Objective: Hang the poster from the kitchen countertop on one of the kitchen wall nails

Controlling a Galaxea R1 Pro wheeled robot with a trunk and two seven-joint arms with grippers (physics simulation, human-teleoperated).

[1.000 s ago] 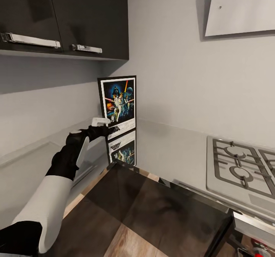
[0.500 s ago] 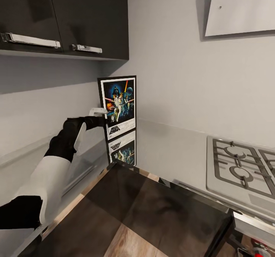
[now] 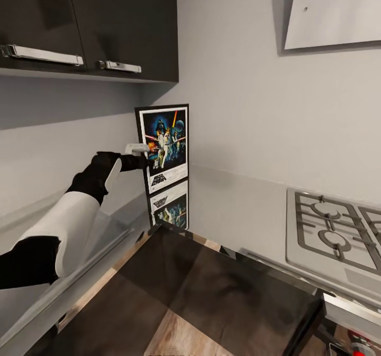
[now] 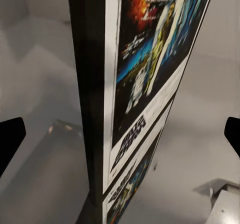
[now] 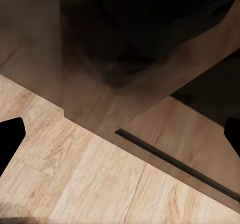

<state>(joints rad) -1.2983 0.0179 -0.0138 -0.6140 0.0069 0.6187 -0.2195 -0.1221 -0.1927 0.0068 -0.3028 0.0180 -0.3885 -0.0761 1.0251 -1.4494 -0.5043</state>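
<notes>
Grey walls meet in a kitchen corner, and right in that corner the poster [image 3: 164,143] stands upright on the kitchen countertop [image 3: 238,208], its dark blue artwork mirrored in the shiny worktop below it. From the head camera the left arm reaches across, and the left gripper [image 3: 138,148] sits at the poster's left edge, about halfway up; from here it is too small to say how the fingers are set. Two dark wall cupboards [image 3: 90,23] hang above, each with one metal handle, and one stove top [image 3: 333,229] lies off to the right with a pale hood [image 3: 338,9] over it.

Over to the left wrist camera, and now the detail comes: the poster [image 4: 150,74] is seen almost edge-on, its black frame edge running straight down between two dark fingertips [image 4: 10,141] that are spread wide apart, one at each side of the picture, neither touching the frame. Fingers open, then, with the poster's edge in the gap.

The right wrist camera looks at something else altogether: a wooden floor [image 5: 75,169] and a dark glossy panel, with the right gripper's two fingertips [image 5: 9,139] also wide apart, holding nothing
</notes>
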